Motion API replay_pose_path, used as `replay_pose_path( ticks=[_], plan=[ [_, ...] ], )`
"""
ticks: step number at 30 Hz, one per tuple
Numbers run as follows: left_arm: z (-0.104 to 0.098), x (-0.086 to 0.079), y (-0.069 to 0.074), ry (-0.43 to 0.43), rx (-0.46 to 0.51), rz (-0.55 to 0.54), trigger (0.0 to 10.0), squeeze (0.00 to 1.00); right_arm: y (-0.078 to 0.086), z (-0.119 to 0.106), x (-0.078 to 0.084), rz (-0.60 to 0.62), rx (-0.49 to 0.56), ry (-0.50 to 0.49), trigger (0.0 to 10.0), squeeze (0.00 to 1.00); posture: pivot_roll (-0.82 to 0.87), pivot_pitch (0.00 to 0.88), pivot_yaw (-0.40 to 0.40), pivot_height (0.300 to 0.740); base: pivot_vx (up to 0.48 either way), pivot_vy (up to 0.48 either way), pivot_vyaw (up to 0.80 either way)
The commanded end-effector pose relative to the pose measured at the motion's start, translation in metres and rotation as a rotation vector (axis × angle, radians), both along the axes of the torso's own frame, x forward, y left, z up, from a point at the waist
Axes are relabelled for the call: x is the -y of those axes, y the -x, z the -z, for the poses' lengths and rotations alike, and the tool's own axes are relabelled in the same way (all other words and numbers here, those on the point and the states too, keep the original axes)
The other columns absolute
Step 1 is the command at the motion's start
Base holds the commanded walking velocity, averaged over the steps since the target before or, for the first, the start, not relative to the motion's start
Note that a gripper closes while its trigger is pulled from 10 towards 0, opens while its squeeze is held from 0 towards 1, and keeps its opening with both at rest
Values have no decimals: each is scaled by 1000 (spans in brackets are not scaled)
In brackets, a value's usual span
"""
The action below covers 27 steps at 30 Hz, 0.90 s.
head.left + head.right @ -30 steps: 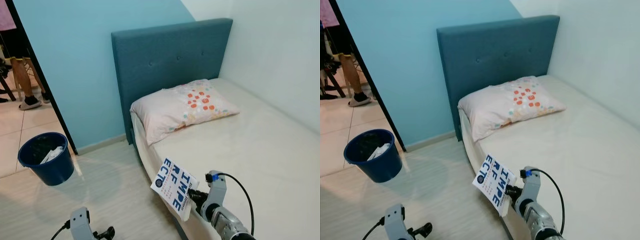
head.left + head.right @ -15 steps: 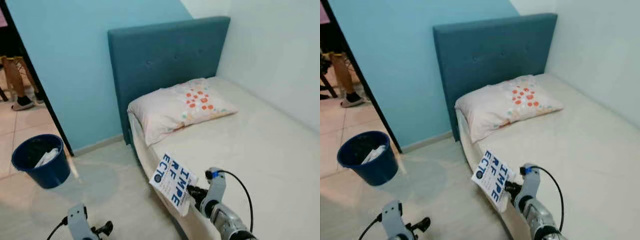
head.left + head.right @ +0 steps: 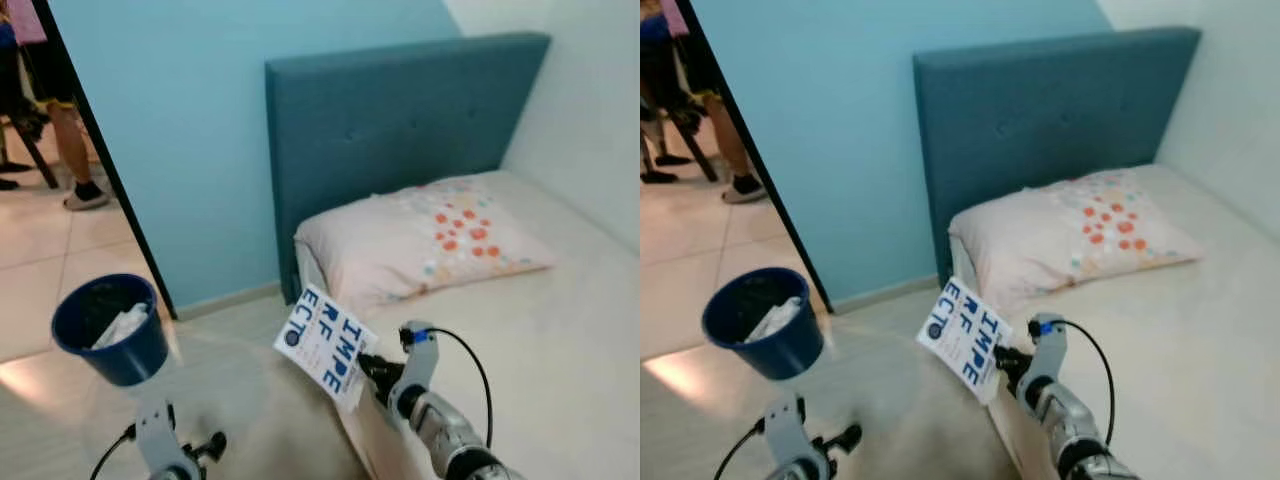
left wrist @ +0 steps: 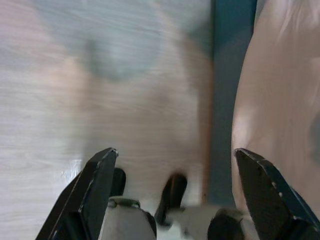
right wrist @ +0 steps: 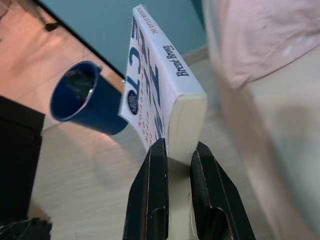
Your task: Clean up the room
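Observation:
A white book with blue letters [image 3: 322, 344] is held upright in the air beside the bed's near corner, with my right gripper [image 3: 368, 370] shut on its lower edge. In the right wrist view the two black fingers [image 5: 153, 190] pinch the book [image 5: 162, 107] from both sides. My left gripper [image 3: 205, 447] hangs low over the pale wooden floor, and its fingers [image 4: 97, 187] stand wide apart with nothing between them.
A blue bucket [image 3: 112, 329] holding crumpled paper stands on the floor by the doorway. The bed [image 3: 560, 350] with a spotted pillow [image 3: 425, 240] and a teal headboard [image 3: 400, 130] lies to my right. A person's legs [image 3: 70, 140] show beyond the doorway.
The whole picture has shifted, so the camera has turned leftward. The book stays in my right gripper and now sits more to the left, off the bed's edge.

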State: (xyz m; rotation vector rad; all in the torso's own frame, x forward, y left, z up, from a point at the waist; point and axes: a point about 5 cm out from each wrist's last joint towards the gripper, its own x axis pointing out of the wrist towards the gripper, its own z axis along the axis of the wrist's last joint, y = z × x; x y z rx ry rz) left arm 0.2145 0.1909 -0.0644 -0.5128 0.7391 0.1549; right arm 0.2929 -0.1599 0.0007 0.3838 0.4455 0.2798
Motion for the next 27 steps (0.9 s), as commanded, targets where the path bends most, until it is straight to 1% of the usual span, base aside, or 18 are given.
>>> replay_pose_path(
  ticks=[1,3,5,6,7,8,9,10,12,13,15,16,17,19,21,25,27],
  plan=[
    [6,4,8,14,-32,3,10000,0,-1,-2,10,45,12,-7,10000,0,-93,65,-21,740,405,0,0],
    [6,4,9,-1,-43,11,10000,0,0,-1,16,71,-1,1,10000,0,-93,67,-23,740,137,0,0],
    [6,4,9,-1,-43,11,10000,0,0,-1,16,71,-1,1,10000,0,-93,67,-23,740,0,0,0],
    [6,5,9,-6,-49,20,10000,0,1,0,20,99,-12,1,10000,0,-94,67,-23,740,0,0,0],
    [6,5,9,-8,-47,27,10000,0,2,1,29,169,-19,-19,10000,0,-96,69,-22,740,0,0,0],
    [6,5,9,-8,-47,27,10000,0,2,1,29,169,-19,-19,10000,0,-96,69,-22,740,0,0,0],
    [6,5,9,-12,-39,50,10000,0,5,0,48,305,-22,-75,10000,0,-101,70,-18,740,0,-326,0],
    [6,5,9,-12,-39,50,10000,0,5,0,48,305,-22,-75,10000,0,-101,70,-18,740,0,-326,0],
    [6,5,9,-22,-42,69,10000,0,8,0,64,400,-20,-106,10000,0,-105,70,-17,740,0,-444,0],
    [6,5,9,-22,-42,69,10000,0,8,0,64,400,-20,-106,10000,0,-105,70,-17,740,0,-446,0],
    [7,5,10,-19,-44,62,10000,0,11,0,74,458,-27,-115,10000,0,-108,71,-17,740,0,-444,0],
    [7,5,10,-19,-44,62,10000,0,11,0,74,458,-27,-115,10000,0,-108,71,-17,740,0,-446,0],
    [7,5,10,-14,-44,58,10000,0,14,2,78,486,-37,-111,10000,0,-109,71,-18,740,0,-334,0],
    [6,6,9,-2,-41,44,10000,0,18,5,84,524,-58,-102,10000,0,-110,73,-21,740,0,0,0],
    [6,6,9,0,-40,41,10000,0,21,6,86,534,-60,-86,10000,0,-112,74,-21,740,0,0,0],
    [7,6,10,-2,-44,45,10000,0,27,11,87,546,-71,-92,10000,0,-119,77,-15,740,0,0,0],
    [8,5,13,-6,-52,52,10000,0,32,18,81,530,-118,-132,10000,0,-118,80,-13,740,0,0,0]
  ],
)
